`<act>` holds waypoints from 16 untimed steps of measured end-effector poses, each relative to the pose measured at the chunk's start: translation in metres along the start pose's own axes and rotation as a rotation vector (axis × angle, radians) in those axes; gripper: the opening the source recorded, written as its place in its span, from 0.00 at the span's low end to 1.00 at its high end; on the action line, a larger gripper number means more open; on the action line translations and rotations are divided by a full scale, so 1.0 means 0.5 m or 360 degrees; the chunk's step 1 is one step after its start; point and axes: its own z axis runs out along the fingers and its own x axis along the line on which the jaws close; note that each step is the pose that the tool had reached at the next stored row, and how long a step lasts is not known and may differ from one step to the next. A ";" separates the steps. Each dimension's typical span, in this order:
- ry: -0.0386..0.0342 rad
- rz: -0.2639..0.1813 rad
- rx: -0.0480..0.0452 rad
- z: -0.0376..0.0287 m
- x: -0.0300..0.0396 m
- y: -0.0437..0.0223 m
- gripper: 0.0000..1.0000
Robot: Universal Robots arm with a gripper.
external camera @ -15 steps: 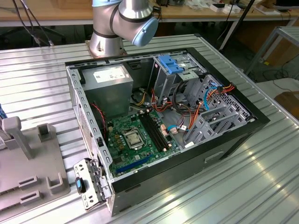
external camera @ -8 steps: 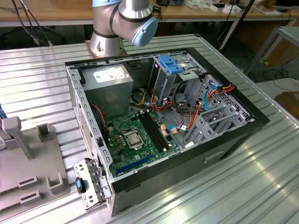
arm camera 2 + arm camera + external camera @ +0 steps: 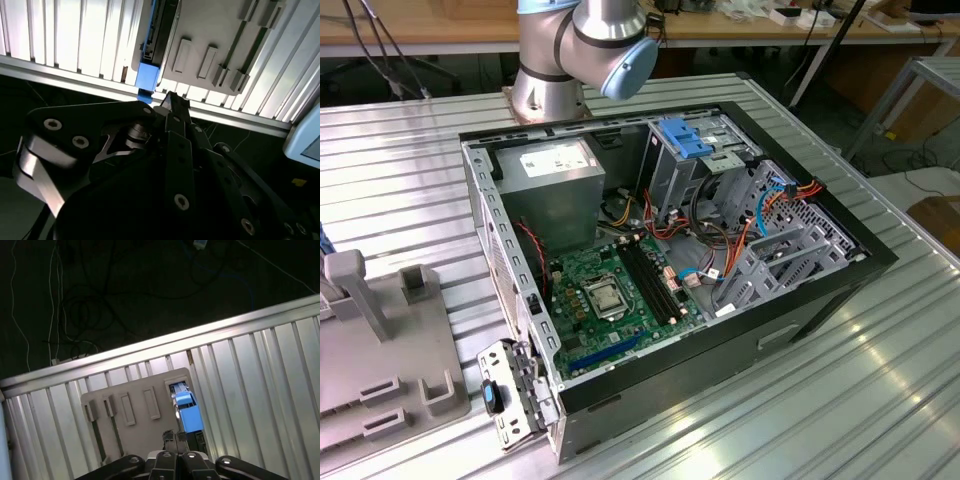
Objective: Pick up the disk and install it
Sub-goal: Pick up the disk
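In both wrist views the disk (image 3: pixel 188 412) (image 3: pixel 150 47) sits at one edge of a pale grey fixture plate (image 3: pixel 131 412) (image 3: pixel 215 35) on the ribbed metal table. It shows a dark body and bright blue rails. My gripper (image 3: pixel 175 436) (image 3: pixel 173 101) hangs well above the table, close to the disk's blue end in the picture but apart from it. Its dark fingertips meet with nothing between them.
In the exterior view an open computer case (image 3: pixel 880 262) lies on the table with a green motherboard (image 3: pixel 610 295), a drive cage (image 3: pixel 785 245) and a light blue latch bracket (image 3: pixel 682 138). The arm's base (image 3: pixel 552 70) stands behind the case. A grey fixture (image 3: pixel 380 350) lies at the exterior view's left.
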 end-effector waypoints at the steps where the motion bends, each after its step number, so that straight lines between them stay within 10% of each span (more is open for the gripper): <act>1: -0.0002 0.0000 0.0011 0.001 -0.001 0.000 0.11; 16: -0.0032 -0.0280 0.0039 0.018 -0.002 0.001 0.11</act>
